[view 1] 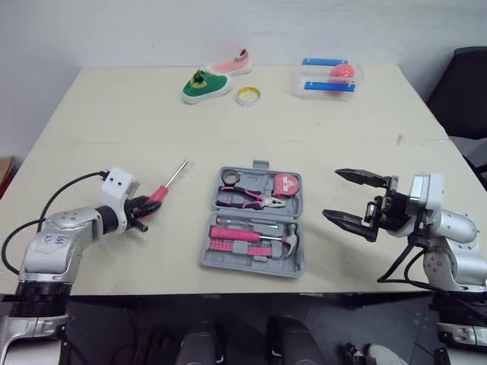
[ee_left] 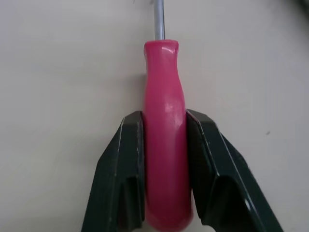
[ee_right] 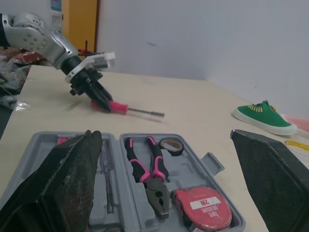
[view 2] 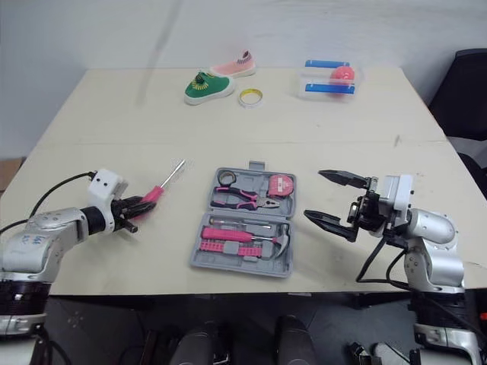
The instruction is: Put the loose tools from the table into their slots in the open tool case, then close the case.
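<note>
- One grey tool case (view 1: pixel 255 222) lies open on the table (view 1: pixel 114 114), with both halves flat.
- Inside the case are one pair of pink-handled pliers (view 1: pixel 247 199), one red tape measure (view 1: pixel 286 185), one hammer (view 1: pixel 259 236) and one small dark roll (view 1: pixel 230 177).
- One screwdriver (view 1: pixel 169 182) with a pink handle is to the left of the case, near it but apart from it. Its metal shaft points away from the robot.
- The left gripper (ee_left: pixel 164 115) is left of the case. Its two black fingers (ee_left: pixel 126 159) are clamped on either side of the screwdriver's pink handle, and both pads touch it.
- The right gripper (view 1: pixel 332 193) is to the right of the case, just beside its edge. Its fingers are spread wide and hold nothing.
- Well beyond the case, at the far side of the table, are two small shoes, one green (view 1: pixel 205 85) and one pink (view 1: pixel 230 65).
- Just beside the green shoe is one yellow tape ring (view 1: pixel 248 96).
- Further right at that far side is one clear box (view 1: pixel 329 78) with two blue strips.
</note>
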`<state>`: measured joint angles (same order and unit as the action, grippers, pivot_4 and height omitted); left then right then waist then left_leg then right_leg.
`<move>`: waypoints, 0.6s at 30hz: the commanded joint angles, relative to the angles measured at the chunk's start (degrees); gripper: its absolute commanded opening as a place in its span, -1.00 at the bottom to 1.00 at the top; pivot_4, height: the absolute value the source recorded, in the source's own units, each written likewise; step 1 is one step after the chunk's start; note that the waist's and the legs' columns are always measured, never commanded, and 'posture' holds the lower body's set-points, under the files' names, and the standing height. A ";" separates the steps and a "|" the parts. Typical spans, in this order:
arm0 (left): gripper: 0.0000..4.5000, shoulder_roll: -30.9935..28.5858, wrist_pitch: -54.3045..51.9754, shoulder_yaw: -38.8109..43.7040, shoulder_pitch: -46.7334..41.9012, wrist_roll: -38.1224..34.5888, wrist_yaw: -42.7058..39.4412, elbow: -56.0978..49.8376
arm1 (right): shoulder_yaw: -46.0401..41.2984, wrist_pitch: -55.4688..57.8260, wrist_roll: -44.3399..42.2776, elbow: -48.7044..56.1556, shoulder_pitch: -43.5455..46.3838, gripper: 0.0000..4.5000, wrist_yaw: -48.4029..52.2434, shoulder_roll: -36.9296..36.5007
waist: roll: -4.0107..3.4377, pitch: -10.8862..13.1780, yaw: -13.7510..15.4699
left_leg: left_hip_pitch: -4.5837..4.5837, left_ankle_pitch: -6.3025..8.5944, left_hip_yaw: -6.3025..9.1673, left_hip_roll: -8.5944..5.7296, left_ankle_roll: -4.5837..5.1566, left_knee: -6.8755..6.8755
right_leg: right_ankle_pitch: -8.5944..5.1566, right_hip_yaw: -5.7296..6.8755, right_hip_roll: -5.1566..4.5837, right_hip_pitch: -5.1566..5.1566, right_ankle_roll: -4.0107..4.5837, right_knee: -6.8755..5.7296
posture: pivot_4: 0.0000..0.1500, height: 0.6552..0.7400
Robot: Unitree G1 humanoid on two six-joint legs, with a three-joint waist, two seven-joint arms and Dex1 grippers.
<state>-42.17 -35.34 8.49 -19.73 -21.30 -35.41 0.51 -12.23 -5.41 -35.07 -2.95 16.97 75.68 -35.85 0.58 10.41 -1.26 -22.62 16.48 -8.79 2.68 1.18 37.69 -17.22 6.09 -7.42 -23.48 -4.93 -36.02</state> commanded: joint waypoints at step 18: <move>-0.76 -4.73 8.28 -27.99 -8.21 7.63 -29.53 -20.73 | -4.41 0.18 -1.45 3.75 -12.98 1.00 10.20 -9.28 | 0.01 0.01 0.00 | 0.23 0.04 -0.17 0.05 0.05 0.01 | 0.01 -0.22 0.59 0.14 -0.02 0.05 | 1.00 1.00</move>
<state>-46.59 -27.99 -17.77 -27.06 -16.15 -64.63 -19.80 -16.01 -5.50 -35.32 -1.43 5.01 84.49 -44.14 0.59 10.42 -1.25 -22.41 16.52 -8.96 2.76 1.23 37.72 -17.21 5.85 -6.79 -23.34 -4.95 -35.96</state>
